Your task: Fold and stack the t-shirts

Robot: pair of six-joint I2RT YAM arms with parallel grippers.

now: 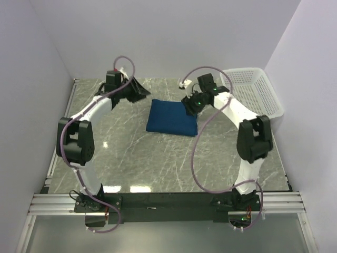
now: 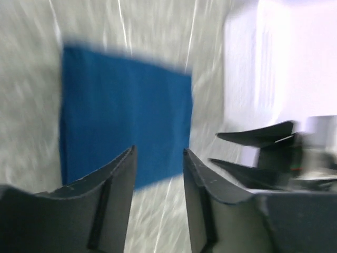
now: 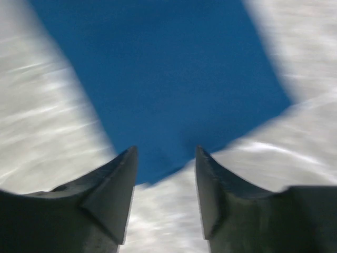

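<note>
1. The left gripper (image 1: 134,90) is just left of the folded blue t-shirt (image 1: 172,117), level with the shirt's far edge and not touching it. In its wrist view the two dark fingers (image 2: 118,179) stand apart with nothing between them. The shirt lies flat beyond their tips.

2. The t-shirt is folded into a tidy rectangle. It lies flat on the grey marble-patterned table (image 1: 158,163), between the two grippers and on the far side of the table from the arm bases. From above its edges look straight, and the near edge is slightly rounded where the cloth is doubled.

3. The right gripper (image 1: 188,105) is at the shirt's right edge, close to the far right corner. Its wrist view shows the fingers (image 3: 113,184) parted, with a corner of the blue cloth running down into the gap between them. That picture is smeared, so I cannot tell whether the tips touch the fabric or hang just above it. The left wrist view also catches this gripper, just to the right of the shirt with its jaws spread.

4. A white slatted plastic basket (image 1: 253,92) stands to the right of the shirt, beyond the right arm and well apart from the cloth.
</note>
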